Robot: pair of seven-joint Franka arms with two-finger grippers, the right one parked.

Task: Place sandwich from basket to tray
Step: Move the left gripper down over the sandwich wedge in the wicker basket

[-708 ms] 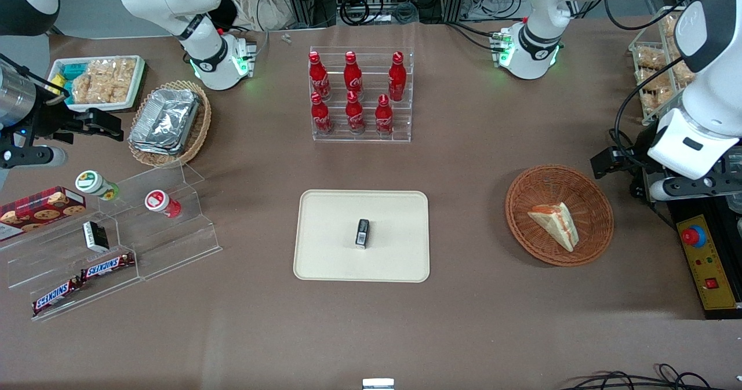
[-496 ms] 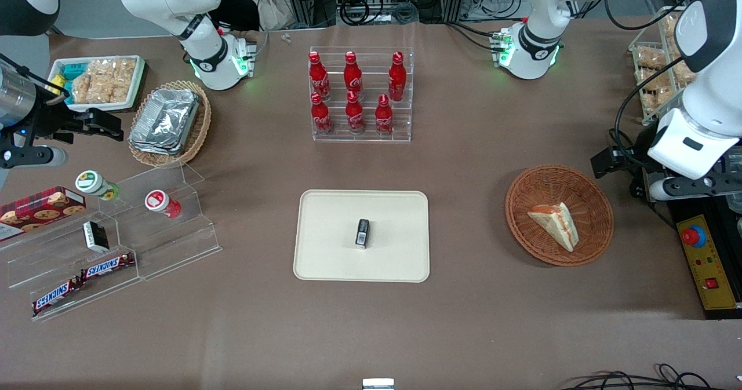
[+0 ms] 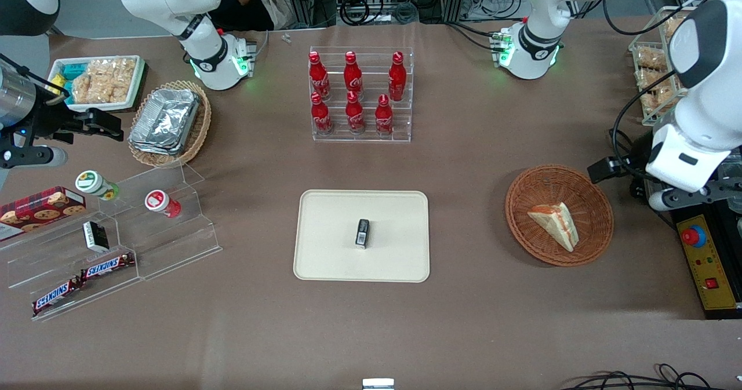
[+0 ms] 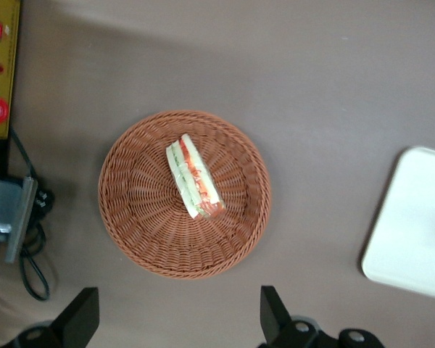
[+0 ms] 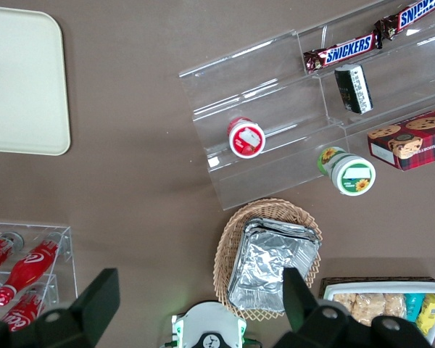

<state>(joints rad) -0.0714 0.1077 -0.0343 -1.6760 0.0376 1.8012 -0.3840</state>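
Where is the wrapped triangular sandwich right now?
The triangular wrapped sandwich lies in the round reddish-brown wicker basket, toward the working arm's end of the table, beside the cream rectangular tray; the open pincer hangs above the basket.

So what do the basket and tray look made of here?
The basket looks like reddish-brown woven wicker, its weave showing. The tray seems matte cream plastic, smooth and low-rimmed. The gripper hovers above the basket, fingers open.
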